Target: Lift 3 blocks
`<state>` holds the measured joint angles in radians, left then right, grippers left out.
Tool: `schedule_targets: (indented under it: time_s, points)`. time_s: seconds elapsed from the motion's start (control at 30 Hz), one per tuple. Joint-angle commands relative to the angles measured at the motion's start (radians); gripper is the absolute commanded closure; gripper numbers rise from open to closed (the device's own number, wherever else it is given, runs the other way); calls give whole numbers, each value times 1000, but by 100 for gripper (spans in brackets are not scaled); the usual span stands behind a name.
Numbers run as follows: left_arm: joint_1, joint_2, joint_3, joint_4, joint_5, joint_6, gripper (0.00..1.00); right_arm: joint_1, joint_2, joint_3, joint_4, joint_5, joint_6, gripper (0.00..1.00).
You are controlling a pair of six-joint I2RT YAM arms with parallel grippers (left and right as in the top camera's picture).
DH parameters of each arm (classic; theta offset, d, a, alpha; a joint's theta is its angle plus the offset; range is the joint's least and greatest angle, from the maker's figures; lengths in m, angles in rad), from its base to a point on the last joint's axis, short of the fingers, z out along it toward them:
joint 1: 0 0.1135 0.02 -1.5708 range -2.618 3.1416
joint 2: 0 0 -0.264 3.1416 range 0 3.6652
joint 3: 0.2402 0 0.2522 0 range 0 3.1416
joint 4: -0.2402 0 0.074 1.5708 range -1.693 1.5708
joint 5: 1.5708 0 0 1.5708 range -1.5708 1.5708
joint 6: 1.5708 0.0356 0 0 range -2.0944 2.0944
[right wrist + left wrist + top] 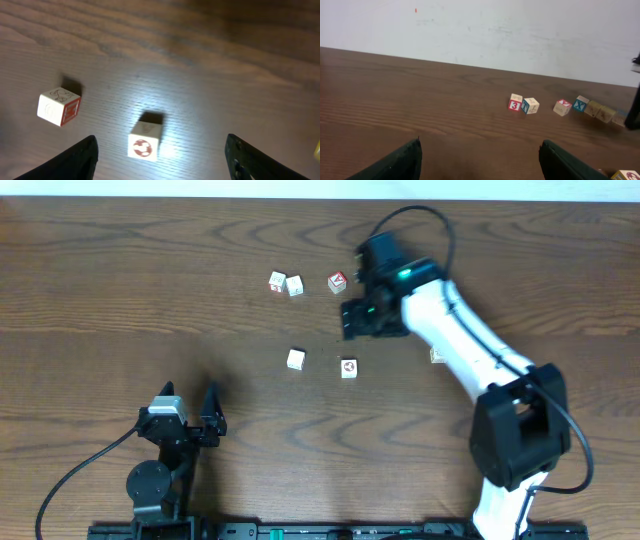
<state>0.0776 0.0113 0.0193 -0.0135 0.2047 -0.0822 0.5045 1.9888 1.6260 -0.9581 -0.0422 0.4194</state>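
Two cream blocks (296, 359) lie mid-frame on the table (120, 290), just below my right end effector (348, 320), its fingers (82, 157) spread and empty; a third block (437, 356) seems half hidden by my arm (460, 340). Light, hard, smooth wood, I judge: pinch opposite flat faces squarely.

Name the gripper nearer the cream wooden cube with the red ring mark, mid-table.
Right. The right gripper hovers close by that cube; the left gripper sits far off, back near its own base.
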Motion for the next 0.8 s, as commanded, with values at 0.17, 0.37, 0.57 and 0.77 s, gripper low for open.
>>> schedule_targets:
  time_s: [0.17, 0.37, 0.57, 0.77]
  points:
    - [5, -1, -15, -35, 23, -6, 25, 153, 30, -3, 7, 286, 208, 23]
    - [5, -1, -15, -35, 23, -6, 25, 187, 87, -3, 8, 300, 232, 22]
    - [5, -1, -15, -35, 23, -6, 25, 175, 147, -3, 10, 260, 247, 18]
    - [5, -1, -15, -35, 23, -6, 25, 131, 173, -3, 4, 190, 230, 34]
